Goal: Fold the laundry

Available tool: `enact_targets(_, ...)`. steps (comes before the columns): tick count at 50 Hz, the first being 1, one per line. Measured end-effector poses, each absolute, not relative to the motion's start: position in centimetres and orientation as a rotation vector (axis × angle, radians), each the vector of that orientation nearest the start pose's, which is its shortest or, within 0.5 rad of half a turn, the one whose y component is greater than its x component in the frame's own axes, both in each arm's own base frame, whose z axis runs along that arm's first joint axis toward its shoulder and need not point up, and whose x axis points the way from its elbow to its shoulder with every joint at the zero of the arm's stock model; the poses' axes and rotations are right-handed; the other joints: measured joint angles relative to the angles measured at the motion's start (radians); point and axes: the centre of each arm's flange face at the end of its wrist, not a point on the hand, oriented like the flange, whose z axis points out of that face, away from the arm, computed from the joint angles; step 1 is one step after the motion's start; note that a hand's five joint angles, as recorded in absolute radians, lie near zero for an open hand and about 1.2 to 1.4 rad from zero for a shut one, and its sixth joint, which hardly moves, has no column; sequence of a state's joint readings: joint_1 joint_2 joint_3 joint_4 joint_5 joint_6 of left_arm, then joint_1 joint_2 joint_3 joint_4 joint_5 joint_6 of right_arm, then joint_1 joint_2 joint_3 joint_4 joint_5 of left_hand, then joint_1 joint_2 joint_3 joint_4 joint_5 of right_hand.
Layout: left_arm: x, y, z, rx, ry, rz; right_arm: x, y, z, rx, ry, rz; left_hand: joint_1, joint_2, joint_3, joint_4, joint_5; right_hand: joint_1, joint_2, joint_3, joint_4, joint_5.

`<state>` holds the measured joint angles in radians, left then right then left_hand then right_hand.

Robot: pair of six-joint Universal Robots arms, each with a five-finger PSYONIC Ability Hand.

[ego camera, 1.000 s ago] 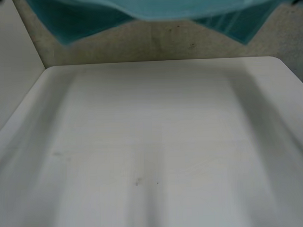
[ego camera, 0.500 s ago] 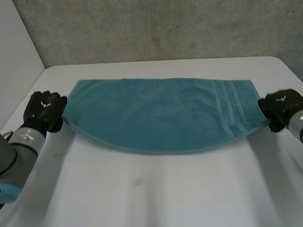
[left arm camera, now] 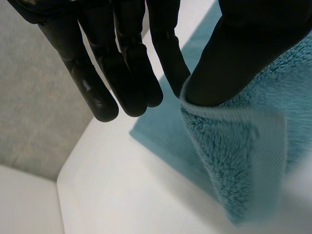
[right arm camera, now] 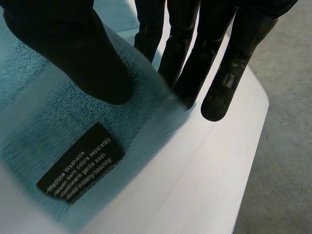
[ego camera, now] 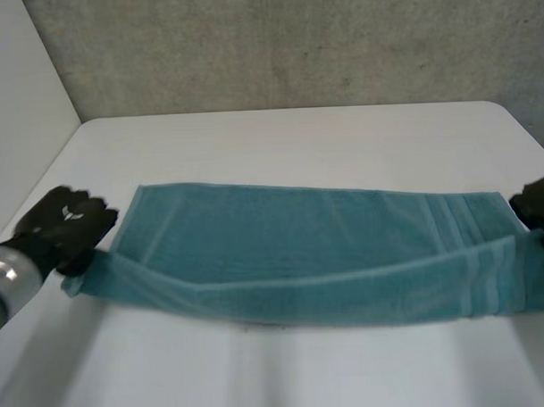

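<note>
1. One teal towel [ego camera: 309, 238] lies across the middle of the white worktop [ego camera: 297, 140], with its long sides running from the left edge toward the right edge. Its far long side rests flat, while the near one is raised off the surface and sags a little in the middle.
2. The left robot hand [ego camera: 63, 230], close to the worktop's left edge, pinches the towel's near-left corner between its thumb and straight fingers.
3. The right robot hand [ego camera: 542, 205], at the worktop's right edge, pinches the near-right corner the same way, just beside a black care label [right arm camera: 80, 163].
4. Gripping both corners of one long side probably serves to stretch the cloth level, so that this side can be carried over onto the far side for a lengthwise fold.
5. Count: one towel, one label, and two robot hands, both holding cloth.
</note>
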<state>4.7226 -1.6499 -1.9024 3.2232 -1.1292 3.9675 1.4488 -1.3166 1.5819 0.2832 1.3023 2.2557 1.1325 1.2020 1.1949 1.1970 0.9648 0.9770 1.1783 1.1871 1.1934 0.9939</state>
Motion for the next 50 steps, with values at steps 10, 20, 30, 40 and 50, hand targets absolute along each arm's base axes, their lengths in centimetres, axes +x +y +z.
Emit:
enact_targets(10, -20.1, -35.8, 16.4, 1.269, 1.940, -1.892, 14.4, -38.5, 17.4, -1.161, 2.690, -1.924, 0.000, 0.000, 0.000, 0.000, 0.000, 0.000, 0.000, 0.000, 0.000, 0.000)
enact_targets(20, -22.1, -41.4, 14.5, 1.241, 1.810, -1.976, 14.9, -42.6, 16.4, -1.062, 2.701, -2.194, 0.000, 0.000, 0.000, 0.000, 0.000, 0.000, 0.000, 0.000, 0.000, 0.000)
enact_targets(30, -23.7, -43.9, 12.7, 1.237, 1.694, -2.061, 15.2, -43.9, 15.0, -1.028, 2.652, -2.300, 0.000, 0.000, 0.000, 0.000, 0.000, -0.487, -0.586, -0.566, -0.571, -0.533)
enact_targets(40, -25.3, -42.6, 13.8, 1.262, 1.491, -2.208, 15.1, -42.4, 17.5, -0.865, 2.661, -2.338, -0.938, -0.996, -0.980, -0.991, -0.918, -0.768, -0.956, -0.971, -0.958, -0.927)
enact_targets(50, -25.2, -40.6, 17.3, 1.239, 1.408, -2.266, 14.9, -39.5, 24.3, -0.646, 2.446, -2.476, -0.938, -0.997, -0.980, -0.991, -0.918, -0.768, -0.956, -0.971, -0.958, -0.927)
